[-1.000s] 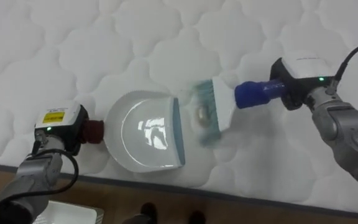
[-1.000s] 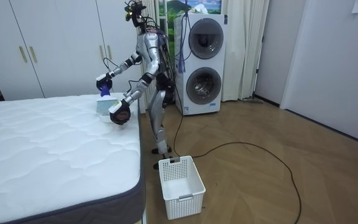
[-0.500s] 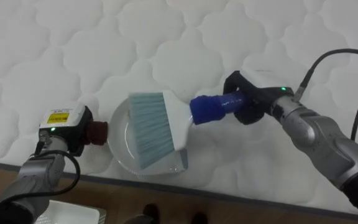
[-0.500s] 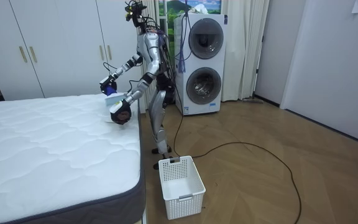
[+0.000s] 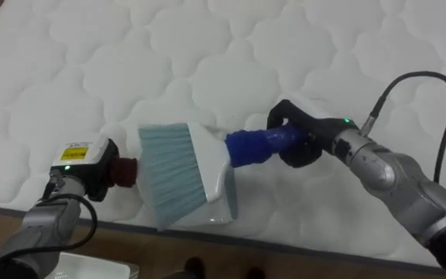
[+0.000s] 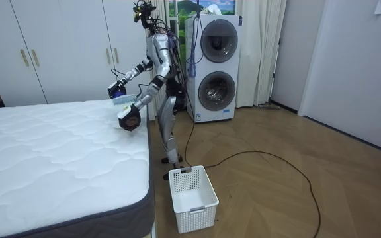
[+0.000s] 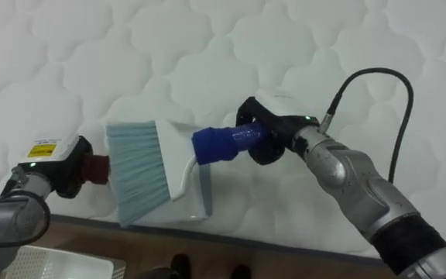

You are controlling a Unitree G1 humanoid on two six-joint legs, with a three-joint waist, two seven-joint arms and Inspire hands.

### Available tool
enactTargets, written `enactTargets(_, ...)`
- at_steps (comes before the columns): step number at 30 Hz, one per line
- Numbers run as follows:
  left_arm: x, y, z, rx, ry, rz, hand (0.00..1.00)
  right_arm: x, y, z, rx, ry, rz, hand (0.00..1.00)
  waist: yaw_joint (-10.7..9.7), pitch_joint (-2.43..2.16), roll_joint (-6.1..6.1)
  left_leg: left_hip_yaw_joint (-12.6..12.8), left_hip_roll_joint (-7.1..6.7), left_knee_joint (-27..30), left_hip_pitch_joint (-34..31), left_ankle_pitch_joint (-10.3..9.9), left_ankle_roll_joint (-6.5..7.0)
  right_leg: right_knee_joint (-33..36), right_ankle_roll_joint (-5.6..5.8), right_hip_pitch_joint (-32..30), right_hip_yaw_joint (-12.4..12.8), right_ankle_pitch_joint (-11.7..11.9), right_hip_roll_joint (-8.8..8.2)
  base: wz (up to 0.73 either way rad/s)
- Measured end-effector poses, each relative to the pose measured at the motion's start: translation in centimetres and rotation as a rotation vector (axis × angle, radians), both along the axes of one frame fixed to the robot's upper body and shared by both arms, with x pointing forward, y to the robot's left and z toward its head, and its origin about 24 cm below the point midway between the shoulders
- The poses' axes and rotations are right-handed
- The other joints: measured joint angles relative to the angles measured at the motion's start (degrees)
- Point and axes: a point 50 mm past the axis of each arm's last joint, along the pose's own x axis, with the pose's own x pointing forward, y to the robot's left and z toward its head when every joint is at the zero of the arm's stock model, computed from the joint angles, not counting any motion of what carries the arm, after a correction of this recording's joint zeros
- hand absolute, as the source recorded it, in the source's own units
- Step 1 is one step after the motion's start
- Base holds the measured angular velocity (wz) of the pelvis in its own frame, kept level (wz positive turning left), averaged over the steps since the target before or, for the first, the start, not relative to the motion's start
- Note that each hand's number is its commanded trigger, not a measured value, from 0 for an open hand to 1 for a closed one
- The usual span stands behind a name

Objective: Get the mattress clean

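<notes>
The brush point(image 5: 178, 172) has swept further left since half a second ago. A second ago its bristles lay on the bed point(image 5: 207, 46) just outside the mouth of the dustpan point(image 5: 224, 203); now they fan across nearly all of the pan and reach close to its red handle point(image 5: 124, 172). The right hand point(image 5: 300, 139) has come left with it. That hand's dark fingers are curled tightly round the brush's blue grip point(image 5: 252, 146), and the forearm runs in from the lower right. The brush's white head lies tilted over the pan, with the bristles pointing toward the red handle. Of the dustpan only a white strip at the mouth and the lower rim can be seen beneath the brush; it sits on the quilted top right at the bed's near edge. The left hand point(image 5: 84, 164) shows at the lower left, beside the bed's edge, closed round the end of the red handle, its back turned up with a yellow label on it. In the room view the robot stands upright at the corner of the bed, both arms held out over it, with stacked washers point(image 6: 217, 66) behind it and a white basket point(image 6: 192, 197) on the wooden floor near the bed's side.
</notes>
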Motion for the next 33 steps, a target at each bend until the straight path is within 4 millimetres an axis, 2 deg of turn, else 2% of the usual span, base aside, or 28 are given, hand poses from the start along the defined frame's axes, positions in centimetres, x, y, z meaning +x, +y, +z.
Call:
enactTargets(4, 0.0, -0.3, -0.1, -0.011, -0.005, -0.001, 1.0, 0.3, -1.6, 0.0, 0.062, 0.004, -0.09, 1.0, -0.31, 0.11, -0.19, 0.09, -0.41, -0.24, 0.39, 0.12, 0.21, 0.07, 0.25, 0.18, 0.03, -0.39, -0.51, 0.02)
enactTargets(9, -0.5, -1.1, -0.8, -0.053, -0.021, -0.009, 1.0, 0.5, -3.8, 0.3, 0.222, -0.029, -0.253, 1.0, -2.87, 0.14, -0.31, -0.22, -0.49, -0.25, 0.69, 0.14, 0.27, -0.76, 0.63, 1.27, -0.38, -0.32, -0.4, 0.06)
enactTargets(12, -0.5, -1.3, -0.7, -0.088, -0.028, -0.008, 1.0, 0.4, -4.9, 0.3, 0.349, -0.059, -0.361, 1.0, -3.4, 0.12, -0.38, 0.11, -0.19, -0.15, 0.74, 0.05, 0.41, -1.45, 0.62, 1.53, -0.36, -0.07, -0.15, -0.04)
enactTargets(13, -0.4, -1.4, -0.7, -0.096, -0.033, -0.004, 1.0, 0.4, -5.1, 0.2, 0.368, -0.067, -0.383, 0.58, -3.41, 0.12, -0.34, 0.16, -0.04, -0.18, 0.74, 0.05, 0.41, -1.9, 0.63, 1.67, -0.31, 0.13, 0.05, -0.09)
enactTargets(15, -0.3, -1.4, -0.5, -0.123, -0.059, 0.02, 1.0, 0.2, -5.8, 0.0, 0.425, -0.085, -0.451, 0.0, -3.83, 0.13, -0.27, 0.09, 0.13, -0.37, 1.11, 0.04, 0.4, -2.61, 0.61, 2.44, -0.24, 0.43, 0.46, 0.0)
enactTargets(20, 0.0, -2.0, 0.1, -0.181, -0.117, 0.032, 1.0, -0.6, -6.9, -0.4, 0.49, -0.147, -0.578, 0.0, -4.3, 0.04, 0.34, -0.48, -0.11, -1.87, 2.65, 0.03, 0.38, -4.83, 0.91, 4.48, -0.52, 0.74, 0.79, 0.05)
enactTargets(22, -0.2, -2.1, 0.1, -0.196, -0.129, 0.045, 1.0, -0.6, -7.2, -0.3, 0.526, -0.168, -0.619, 0.0, -4.41, -0.18, 0.82, -0.38, -0.3, -2.19, 3.44, 0.03, 0.37, -4.88, 0.97, 5.06, 0.04, 0.76, 0.69, -0.04)
enactTargets(24, -0.7, -2.3, -0.2, -0.222, -0.136, 0.06, 1.0, -0.8, -7.7, -0.1, 0.568, -0.196, -0.672, 0.0, -4.52, -0.72, 1.84, -0.38, -0.82, -3.68, 5.26, 0.03, 0.37, -4.96, 1.13, 6.08, 0.25, 0.7, 0.36, -0.02)
enactTargets(25, -0.8, -2.4, -0.3, -0.229, -0.135, 0.064, 1.0, -0.9, -7.9, -0.2, 0.576, -0.199, -0.685, 0.0, -4.56, -0.8, 1.99, -0.36, -0.94, -4.17, 5.99, 0.04, 0.37, -5.04, 1.16, 6.55, 0.32, 0.68, 0.33, 0.0)
enactTargets(27, -1.8, -2.4, -0.8, -0.247, -0.128, 0.082, 1.0, -1.7, -8.4, -0.9, 0.583, -0.196, -0.727, 0.0, -4.45, -1.08, 2.44, -0.3, -1.05, -5.31, 9.04, 0.04, 0.36, -6.71, 1.28, 9.87, 0.35, 0.63, 0.53, 0.0)
enactTargets(33, -3.8, -2.2, -1.6, -0.297, -0.128, 0.139, 1.0, -4.6, -9.1, -3.3, 0.592, -0.176, -0.825, 0.0, -4.67, -1.22, 2.65, -0.27, -1.17, -6.97, 14.39, 0.02, 0.29, -9.08, 1.53, 15.63, 0.18, 0.48, 0.87, 0.0)
